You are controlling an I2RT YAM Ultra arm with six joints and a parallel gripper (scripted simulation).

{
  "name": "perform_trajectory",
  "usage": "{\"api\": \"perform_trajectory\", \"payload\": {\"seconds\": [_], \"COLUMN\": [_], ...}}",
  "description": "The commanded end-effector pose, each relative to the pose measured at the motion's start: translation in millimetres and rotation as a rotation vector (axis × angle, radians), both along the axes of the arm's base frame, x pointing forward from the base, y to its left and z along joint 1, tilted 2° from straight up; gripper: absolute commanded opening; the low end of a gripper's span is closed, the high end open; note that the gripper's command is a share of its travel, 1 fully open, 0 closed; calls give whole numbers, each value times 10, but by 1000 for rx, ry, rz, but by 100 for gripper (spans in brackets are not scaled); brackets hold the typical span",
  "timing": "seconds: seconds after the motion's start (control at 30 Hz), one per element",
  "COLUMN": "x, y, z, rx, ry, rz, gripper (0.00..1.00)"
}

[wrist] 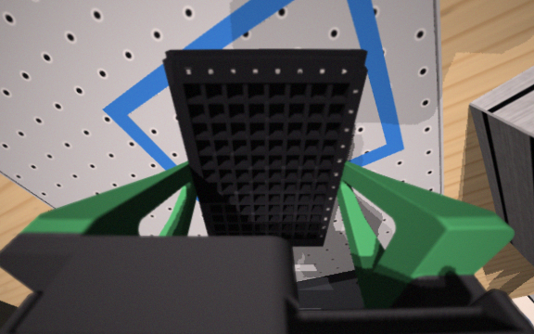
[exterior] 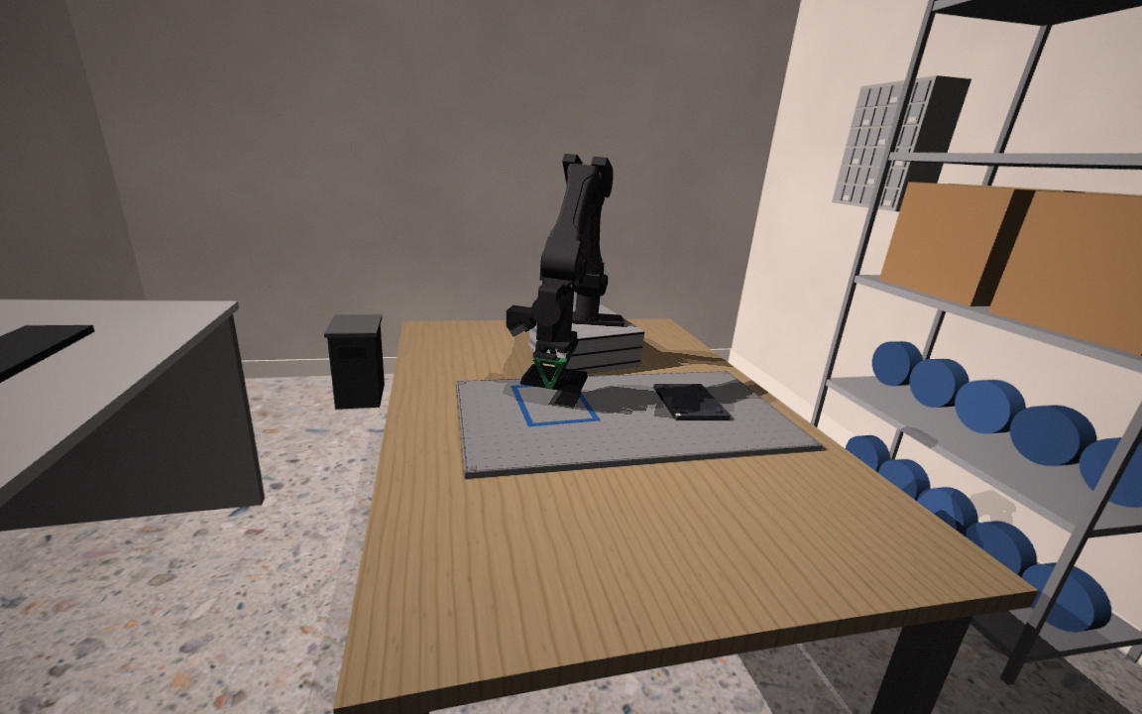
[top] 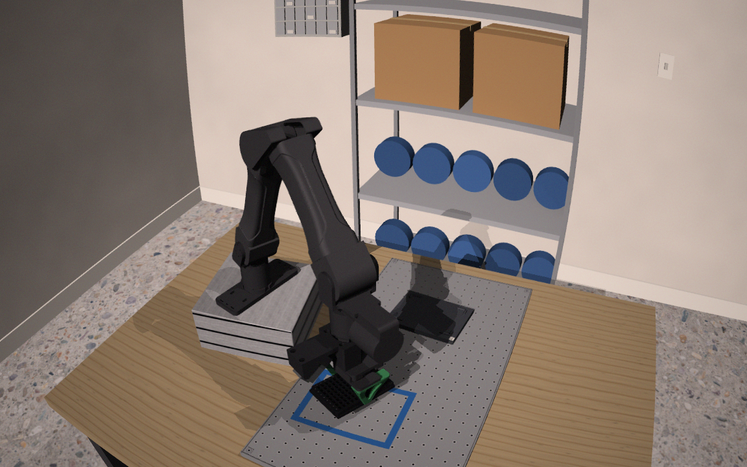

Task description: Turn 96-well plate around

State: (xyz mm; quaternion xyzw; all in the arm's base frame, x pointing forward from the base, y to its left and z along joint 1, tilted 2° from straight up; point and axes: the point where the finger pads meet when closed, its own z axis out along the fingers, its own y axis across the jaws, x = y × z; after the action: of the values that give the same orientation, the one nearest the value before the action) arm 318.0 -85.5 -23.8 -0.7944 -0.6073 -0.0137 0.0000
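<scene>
Top view we get from up high, looking down across the worktop (top: 585,371) toward the shelf rack (top: 355,144). Exterior sits farther back, facing the arm. Wrist looks close down the pincer (wrist: 267,186). All share the blue outline (top: 353,429).

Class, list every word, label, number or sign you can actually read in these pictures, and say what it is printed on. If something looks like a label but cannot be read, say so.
No text can be read in any view.
Plate nest: a small pale mark at one corner, too small to read.
Well plate, held in the gripper: pale dots along two edges, not legible.
Wall bin cabinet: pale drawer fronts, no readable labels.
Cardboard boxes: plain.
</scene>
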Motion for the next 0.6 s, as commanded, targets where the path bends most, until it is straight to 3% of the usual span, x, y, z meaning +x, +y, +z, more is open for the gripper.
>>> {"api": "perform_trajectory", "payload": {"seconds": [0.0, 0.57], "x": [38, 31], "y": [-15, -17], "z": [140, 328], "rx": [-6, -6], "ry": [-19, -19], "rz": [0, 0], "gripper": [0, 0]}}
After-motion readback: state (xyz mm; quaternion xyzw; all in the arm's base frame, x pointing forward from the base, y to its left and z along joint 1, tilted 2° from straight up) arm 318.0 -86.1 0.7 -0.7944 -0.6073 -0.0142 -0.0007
